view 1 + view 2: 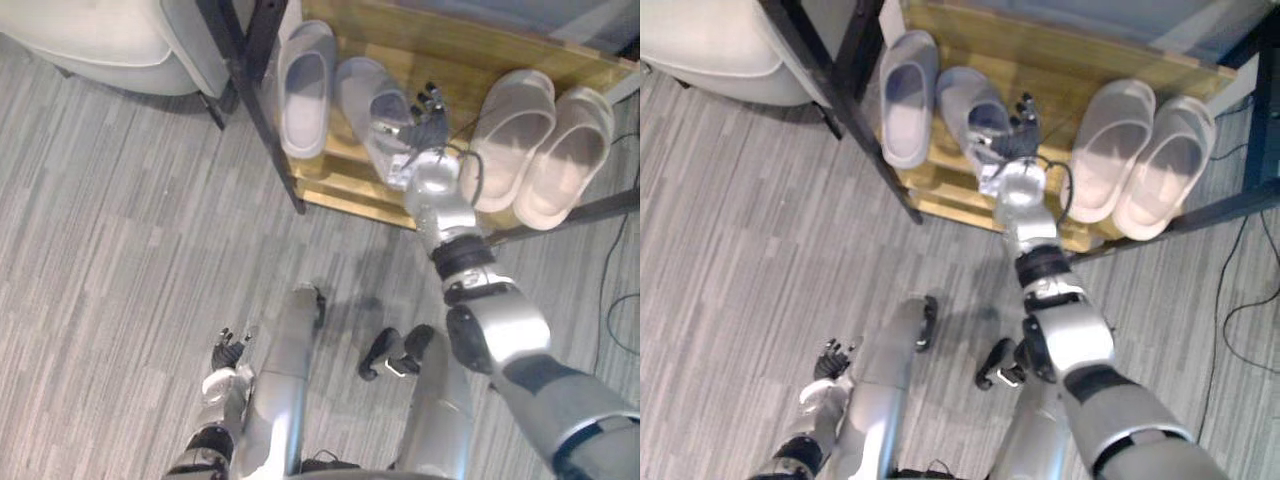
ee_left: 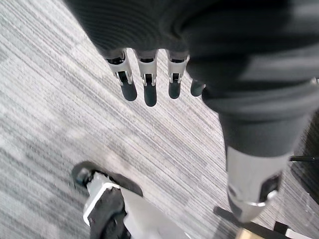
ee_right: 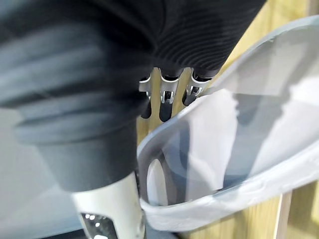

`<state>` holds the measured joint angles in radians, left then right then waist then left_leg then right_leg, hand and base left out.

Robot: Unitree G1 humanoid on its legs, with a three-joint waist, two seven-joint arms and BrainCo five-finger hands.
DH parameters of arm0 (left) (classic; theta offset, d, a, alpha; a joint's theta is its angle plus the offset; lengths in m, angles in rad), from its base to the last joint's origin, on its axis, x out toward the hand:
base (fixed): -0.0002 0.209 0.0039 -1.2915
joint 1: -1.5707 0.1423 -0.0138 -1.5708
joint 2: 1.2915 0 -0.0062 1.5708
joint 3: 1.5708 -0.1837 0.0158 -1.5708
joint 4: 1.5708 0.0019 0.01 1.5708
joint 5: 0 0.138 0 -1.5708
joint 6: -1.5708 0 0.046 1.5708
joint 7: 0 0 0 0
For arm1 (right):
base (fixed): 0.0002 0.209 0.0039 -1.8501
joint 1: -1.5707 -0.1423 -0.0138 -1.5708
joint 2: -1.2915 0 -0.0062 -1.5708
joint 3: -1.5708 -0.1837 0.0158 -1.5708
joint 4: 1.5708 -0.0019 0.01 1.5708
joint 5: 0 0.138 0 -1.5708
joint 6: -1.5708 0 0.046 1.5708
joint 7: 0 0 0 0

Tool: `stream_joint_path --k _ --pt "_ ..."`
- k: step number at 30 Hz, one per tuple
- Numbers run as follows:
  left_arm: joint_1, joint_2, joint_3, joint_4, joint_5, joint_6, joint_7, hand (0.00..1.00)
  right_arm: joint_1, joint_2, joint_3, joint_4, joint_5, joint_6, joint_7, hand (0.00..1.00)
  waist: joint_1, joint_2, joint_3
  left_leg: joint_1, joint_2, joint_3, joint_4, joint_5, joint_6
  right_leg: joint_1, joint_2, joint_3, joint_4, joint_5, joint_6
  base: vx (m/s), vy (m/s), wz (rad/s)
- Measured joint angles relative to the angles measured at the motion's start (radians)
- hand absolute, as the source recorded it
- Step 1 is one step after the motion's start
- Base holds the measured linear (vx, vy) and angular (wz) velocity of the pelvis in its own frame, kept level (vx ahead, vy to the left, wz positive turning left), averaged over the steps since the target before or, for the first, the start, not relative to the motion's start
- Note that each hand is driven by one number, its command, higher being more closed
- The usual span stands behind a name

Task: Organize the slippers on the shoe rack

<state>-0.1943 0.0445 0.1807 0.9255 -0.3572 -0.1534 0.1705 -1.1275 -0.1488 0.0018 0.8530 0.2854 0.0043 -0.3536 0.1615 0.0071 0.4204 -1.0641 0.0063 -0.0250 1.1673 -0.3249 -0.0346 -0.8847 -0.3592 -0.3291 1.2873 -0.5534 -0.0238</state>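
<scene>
A: "Where was the slipper?"
B: "The grey slipper point(image 1: 365, 95) lay askew on the shoe rack point(image 1: 450, 50), heel past the shelf's front edge, its side wall by the open right hand point(image 1: 425, 118). A careless push could've dropped it onto the floor point(image 1: 120, 200). The left hand point(image 1: 228, 352) hung slack."
A: "Any writing?"
B: "None readable."

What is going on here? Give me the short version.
The robot is tidying slippers on a wooden shoe rack. Its right hand reaches onto the shelf, open at the inner grey slipper, which sits askew with its heel end over the shelf's front edge. The other grey slipper lies to its left, and a beige pair lies side by side on its right. The left hand hangs open, low over the floor.
</scene>
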Motion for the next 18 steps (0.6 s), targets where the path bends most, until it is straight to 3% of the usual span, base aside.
stream_joint_path --k 10,18 --pt "-0.062 -0.02 0.04 0.009 -0.002 0.005 0.002 0.0 0.0 0.033 -0.038 -0.005 0.155 -0.034 -0.007 0.0 -0.004 -0.004 0.002 0.004 -0.001 -0.018 -0.015 0.01 -0.012 0.014 0.003 -0.022 -0.011 0.001 -0.002 -0.01 -0.007 0.02" --pt "-0.079 -0.031 0.045 0.008 -0.009 0.006 0.002 0.0 -0.004 0.112 -0.038 -0.016 0.268 -0.047 -0.007 0.0 0.0 -0.008 0.004 0.011 -0.014 -0.045 -0.033 0.023 -0.025 0.036 0.002 -0.048 -0.02 0.002 -0.006 -0.02 -0.023 0.09"
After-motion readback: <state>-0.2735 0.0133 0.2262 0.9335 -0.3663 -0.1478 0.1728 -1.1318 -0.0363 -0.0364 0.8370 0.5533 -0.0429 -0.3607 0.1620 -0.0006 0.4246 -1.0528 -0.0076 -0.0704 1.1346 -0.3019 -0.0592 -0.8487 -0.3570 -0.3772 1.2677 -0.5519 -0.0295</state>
